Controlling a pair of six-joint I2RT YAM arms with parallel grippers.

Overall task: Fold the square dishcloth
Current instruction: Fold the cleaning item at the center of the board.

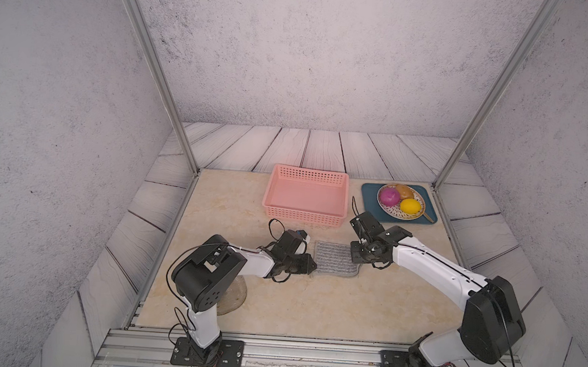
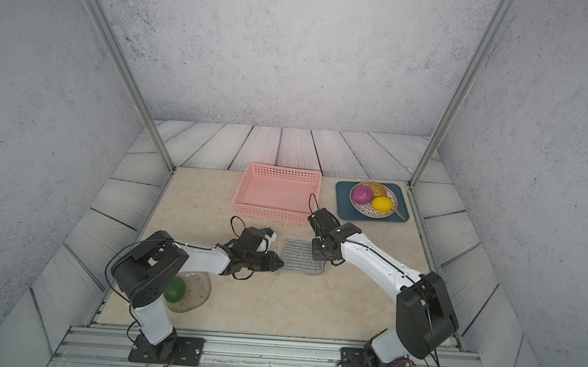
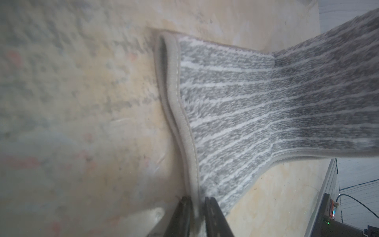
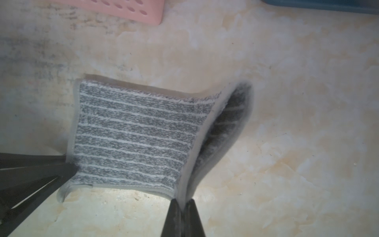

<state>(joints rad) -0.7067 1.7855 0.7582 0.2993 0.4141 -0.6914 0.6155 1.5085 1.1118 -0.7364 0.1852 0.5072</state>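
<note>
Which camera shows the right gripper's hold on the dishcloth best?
The right wrist view: the right gripper pinches the dishcloth's hem up close, that edge lifted and curled. In both top views the gripper's body hides the pinch. The left wrist view shows the dishcloth running out of frame, not the pinch.

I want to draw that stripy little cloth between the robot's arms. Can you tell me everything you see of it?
The square dishcloth is small, soft and fuzzy-looking, with thin grey and white stripes and a plain pale hem all round. It lies folded in half on the beige table, a little way from the pink basket. The right gripper pinches one edge and holds it raised in a curl. The left gripper is part open around the opposite hem.
</note>
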